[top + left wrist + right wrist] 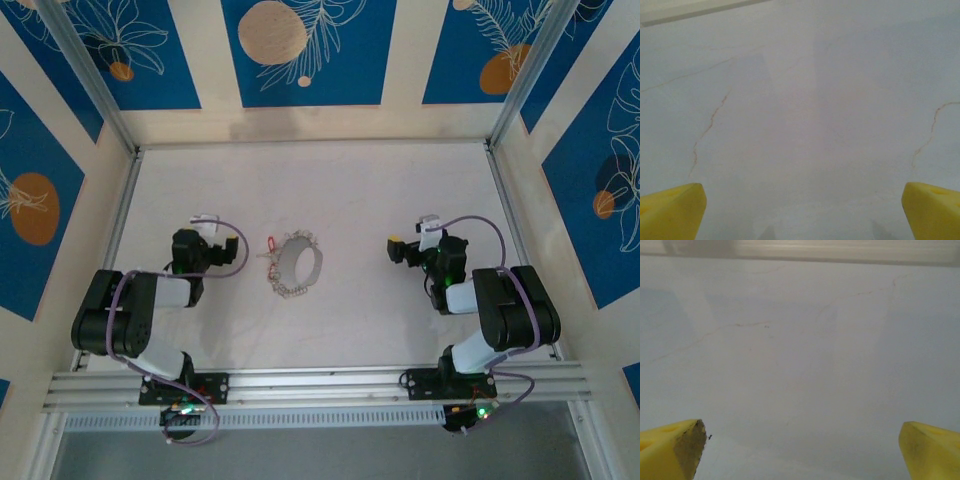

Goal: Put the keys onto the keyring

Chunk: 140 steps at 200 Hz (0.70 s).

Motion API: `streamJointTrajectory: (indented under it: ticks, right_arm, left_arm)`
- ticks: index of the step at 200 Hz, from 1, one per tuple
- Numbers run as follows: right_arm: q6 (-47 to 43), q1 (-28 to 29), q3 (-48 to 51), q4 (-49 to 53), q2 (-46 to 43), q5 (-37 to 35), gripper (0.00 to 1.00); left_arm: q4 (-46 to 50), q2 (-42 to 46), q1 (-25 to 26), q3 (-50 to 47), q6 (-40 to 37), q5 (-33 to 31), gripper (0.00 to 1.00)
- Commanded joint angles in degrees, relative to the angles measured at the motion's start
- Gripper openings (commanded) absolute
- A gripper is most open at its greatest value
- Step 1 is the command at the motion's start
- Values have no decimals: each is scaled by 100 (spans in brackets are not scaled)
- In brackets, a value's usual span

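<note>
1. Two grippers stand spread wide, holding nothing: the left gripper (802,200) and the right gripper (802,440).
2. Mid-table, the keyring (297,266) lies between the arms, nearer the left, well apart from both grippers' fingers (675,207).
3. Red-tagged keys (271,243) lie just beside its left rim.
4. Wrist views show faintly veined table (400,180).
</note>
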State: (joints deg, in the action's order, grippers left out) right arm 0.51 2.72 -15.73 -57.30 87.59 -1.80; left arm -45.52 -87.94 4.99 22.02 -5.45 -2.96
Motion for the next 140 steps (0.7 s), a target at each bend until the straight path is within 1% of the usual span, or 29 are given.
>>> streamJointTrajectory:
  ticks: [1,22,42,76,140]
  right_arm:
    - [248,-87,-316,96,-15,-273,99]
    - [468,-97,-682,771,9,-719,99]
    - [467,-145,-610,674,-13,-567,99]
    - [449,-157,-684,824,-20,-514,99]
    - [448,-158,-677,810,-16,-514,99]
  left_arm:
    - [-305,-20,-42,57,150,147,100]
    - [-275,-13,-49,70,161,147,100]
    - [-270,-21,-51,74,160,149,100]
    - [-265,-12,-51,73,161,155,100]
    - [-230,-13,-69,92,176,182,100]
